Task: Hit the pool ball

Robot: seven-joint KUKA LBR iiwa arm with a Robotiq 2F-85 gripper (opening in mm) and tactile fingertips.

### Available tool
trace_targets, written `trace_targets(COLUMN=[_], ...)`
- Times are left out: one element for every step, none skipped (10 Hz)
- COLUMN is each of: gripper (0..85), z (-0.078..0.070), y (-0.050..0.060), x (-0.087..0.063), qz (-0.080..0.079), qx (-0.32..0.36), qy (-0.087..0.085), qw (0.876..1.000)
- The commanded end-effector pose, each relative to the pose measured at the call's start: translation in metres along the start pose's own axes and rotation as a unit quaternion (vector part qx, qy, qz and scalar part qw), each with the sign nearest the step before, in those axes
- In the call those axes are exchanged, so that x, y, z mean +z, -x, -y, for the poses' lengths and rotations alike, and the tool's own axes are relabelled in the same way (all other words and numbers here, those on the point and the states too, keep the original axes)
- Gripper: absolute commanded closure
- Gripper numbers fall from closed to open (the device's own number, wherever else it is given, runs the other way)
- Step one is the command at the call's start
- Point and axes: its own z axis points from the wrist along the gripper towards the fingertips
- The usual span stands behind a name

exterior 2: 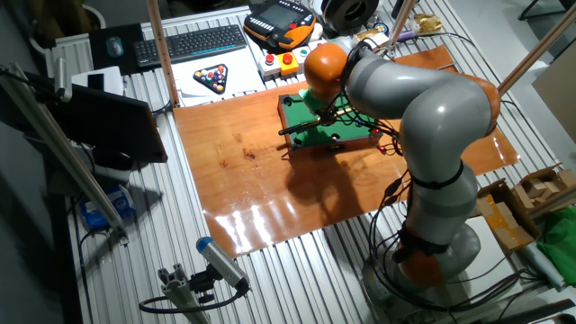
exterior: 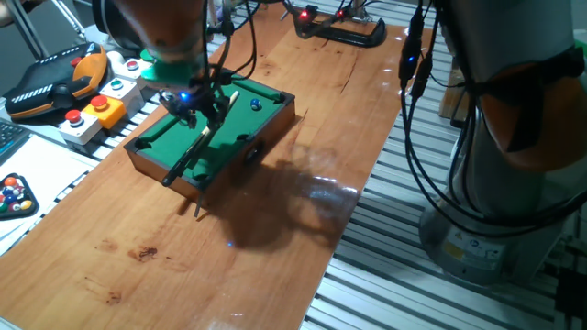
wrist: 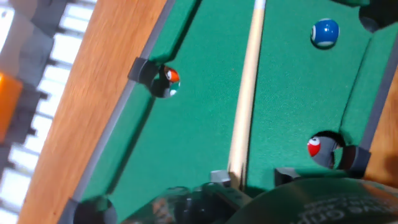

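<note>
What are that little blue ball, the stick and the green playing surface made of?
The pool ball looks like hard glossy plastic or resin: it shows a highlight and a white patch. The cue stick seems pale wood, smooth and matte. The pool table has a flat green, felt-like cloth and brown, wood-look sides.

Open felt lies between cue and pool ball.

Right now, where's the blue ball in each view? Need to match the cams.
One fixed view: blue ball on the felt near the far right end of the pool table, right of the cue stick.
The other fixed view: not visible; the arm covers that part of the table.
Hand view: blue ball upper right, right of the cue.
Shared landmark: the cue stick lying along the green felt.
</note>
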Motion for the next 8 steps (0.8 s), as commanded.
trace_targets(gripper=[34.0, 35.3, 36.7, 37.7, 37.7, 38.0, 38.7, 39.7], z=[-0.002, -0.002, -0.003, -0.003, -0.004, -0.005, -0.005, -0.006], y=[-0.001, -0.002, -0.004, -0.007, -0.009, -0.010, -0.011, -0.013], x=[0.003, 0.006, 0.008, 0.011, 0.014, 0.016, 0.018, 0.020], qz=[0.003, 0.007, 0.012, 0.021, 0.027, 0.028, 0.026, 0.027], qx=[0.013, 0.023, 0.028, 0.029, 0.034, 0.038, 0.042, 0.045], qy=[-0.003, -0.006, -0.009, -0.010, -0.011, -0.014, -0.016, -0.018], qw=[1.000, 1.000, 1.000, 0.999, 0.999, 0.999, 0.999, 0.998])
